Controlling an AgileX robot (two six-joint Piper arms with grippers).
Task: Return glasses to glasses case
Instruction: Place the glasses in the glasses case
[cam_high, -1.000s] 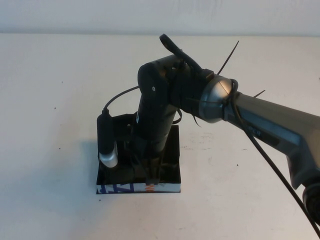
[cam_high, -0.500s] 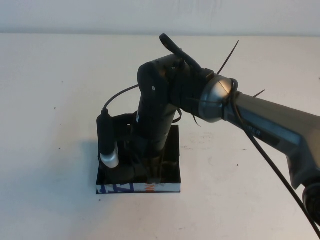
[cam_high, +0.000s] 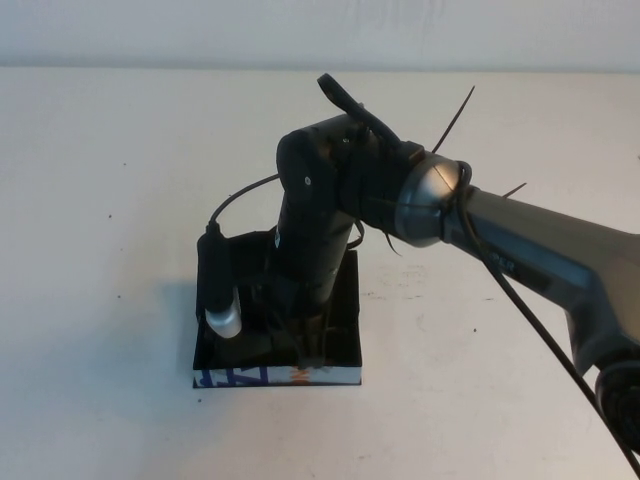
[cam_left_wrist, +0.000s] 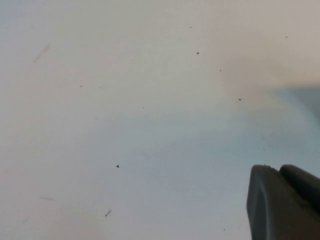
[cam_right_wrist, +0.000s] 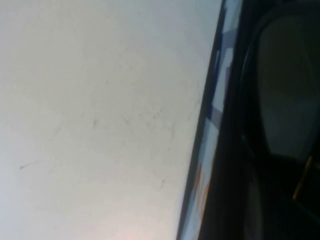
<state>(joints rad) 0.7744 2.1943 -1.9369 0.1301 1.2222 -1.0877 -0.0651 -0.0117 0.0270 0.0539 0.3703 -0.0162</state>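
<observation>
One black glasses case (cam_high: 340, 330), white-edged.

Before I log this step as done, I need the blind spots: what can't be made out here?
- High view: the right gripper reaches into the glasses case; the arm hides its inside.
- Right wrist view: only part of the glasses shows, cut off by the edge.
- Left wrist view: the left gripper is cropped over the bare table.
</observation>
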